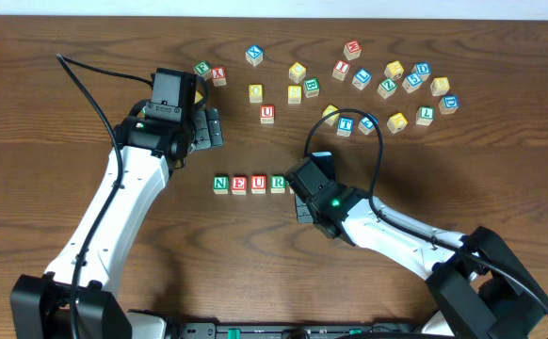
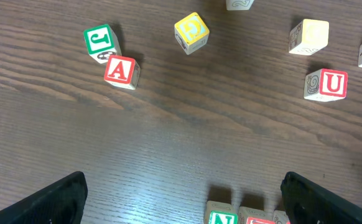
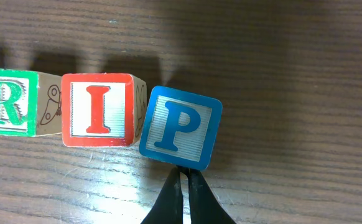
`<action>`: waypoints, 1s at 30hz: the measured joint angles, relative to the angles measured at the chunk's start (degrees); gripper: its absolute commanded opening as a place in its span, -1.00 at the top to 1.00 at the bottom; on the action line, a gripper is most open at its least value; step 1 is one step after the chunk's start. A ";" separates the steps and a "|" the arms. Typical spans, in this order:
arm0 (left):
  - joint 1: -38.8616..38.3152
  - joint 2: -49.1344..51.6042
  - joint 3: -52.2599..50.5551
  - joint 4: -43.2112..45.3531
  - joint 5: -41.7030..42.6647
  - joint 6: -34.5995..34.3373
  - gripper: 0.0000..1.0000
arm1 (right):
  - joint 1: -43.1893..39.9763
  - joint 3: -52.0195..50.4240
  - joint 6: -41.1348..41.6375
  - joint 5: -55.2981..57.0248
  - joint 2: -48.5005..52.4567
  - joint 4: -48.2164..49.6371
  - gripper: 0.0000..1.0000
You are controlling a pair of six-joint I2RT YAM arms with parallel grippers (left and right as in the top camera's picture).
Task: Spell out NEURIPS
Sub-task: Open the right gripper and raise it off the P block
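1. Here, right fingers [image 3: 175, 199] pressed shut, gripping nothing, tips at the lower edge of blue P [image 3: 181, 127].
2. P tilted, corner seemingly touching red I [image 3: 98, 109], next to green R [image 3: 7, 102].
3. Row leftward: red U [image 1: 258, 184], red E [image 1: 239, 185], green N [image 1: 220, 185].
4. Wide apart and empty, left fingers [image 2: 50, 202] above the worktop [image 2: 187, 124] near N.

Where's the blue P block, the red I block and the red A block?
blue P block [image 3: 180, 127], right wrist view, middle of its letter face.
red I block [image 3: 97, 110], right wrist view, on the letter.
red A block [image 2: 120, 70], left wrist view, on the letter.
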 measured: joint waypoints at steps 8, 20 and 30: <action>0.00 0.00 0.00 0.00 0.00 0.00 -0.96 | 0.00 0.00 -1.38 0.20 0.00 0.00 0.98; 0.00 0.00 0.00 0.00 0.00 0.00 -0.97 | 0.00 0.00 -2.73 0.90 0.02 0.07 0.98; 0.00 0.00 0.00 0.00 0.00 0.00 -0.96 | 0.00 0.00 -3.30 1.46 0.00 0.22 0.98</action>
